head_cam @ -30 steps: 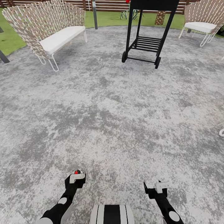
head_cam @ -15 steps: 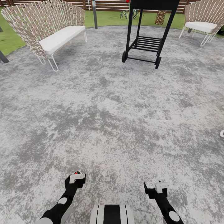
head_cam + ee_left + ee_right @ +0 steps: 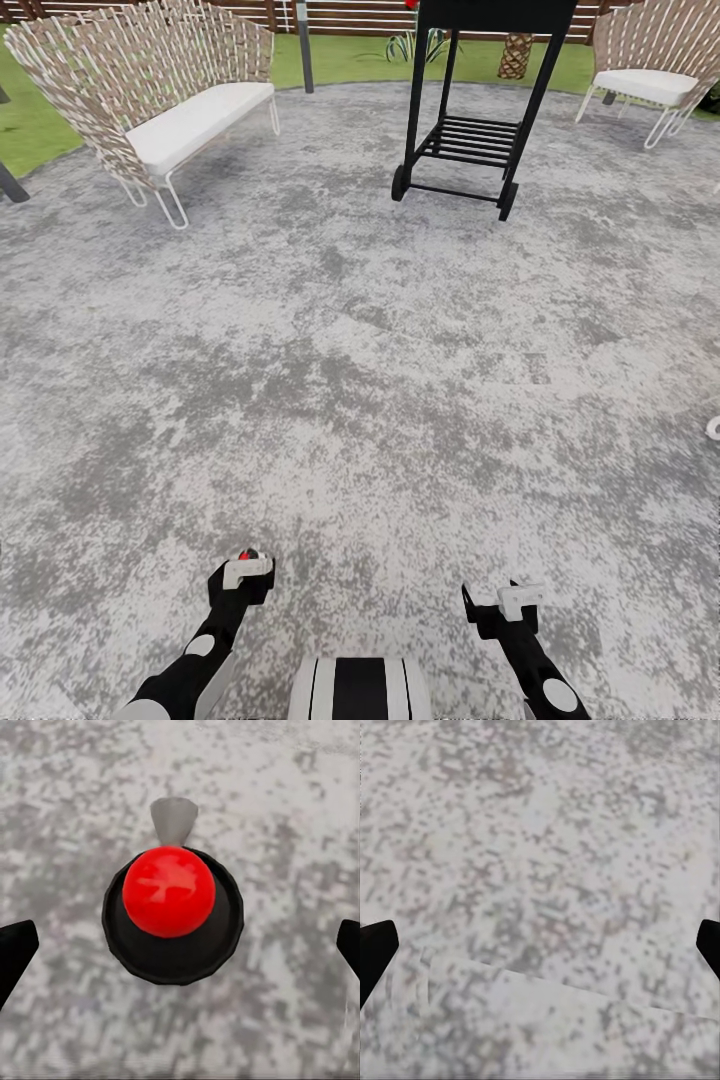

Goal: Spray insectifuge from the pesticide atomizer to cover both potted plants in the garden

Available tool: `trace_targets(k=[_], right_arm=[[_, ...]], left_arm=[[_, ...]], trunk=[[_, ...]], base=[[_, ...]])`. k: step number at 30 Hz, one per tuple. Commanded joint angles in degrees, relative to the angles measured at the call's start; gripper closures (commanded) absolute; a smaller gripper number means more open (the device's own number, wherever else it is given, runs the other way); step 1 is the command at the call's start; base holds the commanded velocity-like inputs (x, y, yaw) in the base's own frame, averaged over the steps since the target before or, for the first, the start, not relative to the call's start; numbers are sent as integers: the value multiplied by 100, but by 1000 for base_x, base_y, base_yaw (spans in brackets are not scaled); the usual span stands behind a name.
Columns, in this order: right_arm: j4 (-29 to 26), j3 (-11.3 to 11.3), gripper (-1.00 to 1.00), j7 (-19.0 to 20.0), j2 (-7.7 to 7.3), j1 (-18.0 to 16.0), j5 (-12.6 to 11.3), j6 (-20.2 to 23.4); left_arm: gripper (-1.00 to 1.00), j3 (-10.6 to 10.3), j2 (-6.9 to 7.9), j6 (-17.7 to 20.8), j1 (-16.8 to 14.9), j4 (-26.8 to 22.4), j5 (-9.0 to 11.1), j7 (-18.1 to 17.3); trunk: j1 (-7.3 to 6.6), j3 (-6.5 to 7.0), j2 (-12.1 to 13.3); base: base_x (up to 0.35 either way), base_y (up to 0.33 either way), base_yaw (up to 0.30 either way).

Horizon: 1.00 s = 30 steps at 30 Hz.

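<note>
The pesticide atomizer is a small black round bottle with a red cap and a grey nozzle, seen from above in the left wrist view. It sits centred in my left gripper, and its red cap peeks out at that gripper's tip in the head view. My right gripper hangs open and empty over the mottled grey patio. Only paving lies between its dark fingers. The garden lawn and brown slat fence lie far ahead. The potted plants are out of view.
A black wheeled grill cart stands straight ahead at the patio's far side. A woven bench with a white cushion is at the far left. A matching chair is at the far right. A spiky striped plant grows behind the cart.
The whole view has shifted very slightly, so the camera moved a little. Both arms keep their pose, and the atomizer stays with the left gripper.
</note>
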Motion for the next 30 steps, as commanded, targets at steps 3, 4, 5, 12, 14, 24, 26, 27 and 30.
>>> trace_targets(k=[3,4,5,12,14,24,26,27,30], right_arm=[[3,12,-100,1,-4,-2,5,-16],[3,11,-100,1,-4,-2,5,-16],[3,12,-100,1,-4,-2,5,-16],[6,14,-100,1,-3,-2,5,-16],[7,14,-100,1,-4,-2,5,-16],[6,12,-100,1,-4,-2,5,-16],[7,14,-100,1,-4,-2,5,-16],[8,14,-100,1,-4,-2,5,-16],[9,12,-100,1,-4,-2,5,-16]], left_arm=[[-100,-9,-1,-19,-2,5,8,16],[-100,-8,-1,-19,-2,5,9,16],[-100,-5,-1,-19,-2,5,10,16],[-100,1,-1,-14,-2,5,6,16],[-100,1,-3,-17,-2,5,4,16],[-100,-7,-9,-3,-2,8,4,16],[-100,-7,-9,-5,-2,10,5,16],[-100,-4,-6,-10,-2,8,7,16],[-100,0,-9,-17,-2,5,3,16]], trunk=[[-2,-3,-1],[-2,-3,-1],[-2,-3,-1],[-2,-3,-1],[-2,-3,-1],[-2,-3,-1],[-2,-3,-1],[-2,-3,-1],[-2,-3,-1]], base=[[-15,0,0],[-5,0,0],[-3,0,0],[0,0,0],[0,0,0],[0,0,0],[60,0,0],[121,0,0],[77,0,0]])
